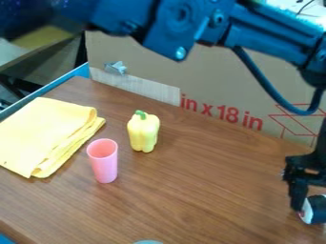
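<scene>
One dark-and-white object [314, 209] sits low by the hand [307, 196]; open or clamped, I cannot tell.

Arm [185, 24]: black with a bluish sheen, built of chunky, squared segments with angled edges. Several round screw heads [181, 52] dot the casing over the upper part of the cardboard [223, 86]; the lowest catches pale light. Thick, smooth, dark cable [264, 87] hangs in a deep U in front of the cardboard's right half. Gripper [310, 202], below the cardboard's right end: matte black, angular, notched bracketwork. Leftmost arm section blurred, detail unclear.
</scene>
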Controlling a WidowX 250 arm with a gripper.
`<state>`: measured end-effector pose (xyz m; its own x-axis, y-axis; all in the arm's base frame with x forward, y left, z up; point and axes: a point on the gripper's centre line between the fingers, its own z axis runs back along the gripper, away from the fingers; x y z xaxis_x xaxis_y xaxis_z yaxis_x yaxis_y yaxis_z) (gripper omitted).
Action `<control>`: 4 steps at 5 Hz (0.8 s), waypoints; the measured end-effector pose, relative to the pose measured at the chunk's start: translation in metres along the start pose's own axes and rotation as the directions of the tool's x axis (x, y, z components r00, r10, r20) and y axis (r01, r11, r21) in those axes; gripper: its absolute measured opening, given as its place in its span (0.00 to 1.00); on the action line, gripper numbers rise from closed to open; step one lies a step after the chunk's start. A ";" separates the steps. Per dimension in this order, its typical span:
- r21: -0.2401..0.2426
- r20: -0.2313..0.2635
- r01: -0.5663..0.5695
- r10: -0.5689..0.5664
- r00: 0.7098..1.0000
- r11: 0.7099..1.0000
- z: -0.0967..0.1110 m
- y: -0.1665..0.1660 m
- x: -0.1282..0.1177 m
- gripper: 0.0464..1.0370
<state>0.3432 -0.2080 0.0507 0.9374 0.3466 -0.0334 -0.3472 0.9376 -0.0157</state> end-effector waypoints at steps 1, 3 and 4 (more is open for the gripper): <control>-0.008 -0.012 -0.064 0.064 0.998 0.998 -0.006 -0.001 0.007 0.96; -0.046 -0.103 -0.142 0.136 0.985 0.989 -0.017 -0.004 0.004 0.68; -0.021 -0.126 -0.089 0.086 0.988 0.996 -0.014 0.002 -0.002 0.63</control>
<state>0.3405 -0.2074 0.0371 0.8933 0.4198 -0.1605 -0.4300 0.9022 -0.0337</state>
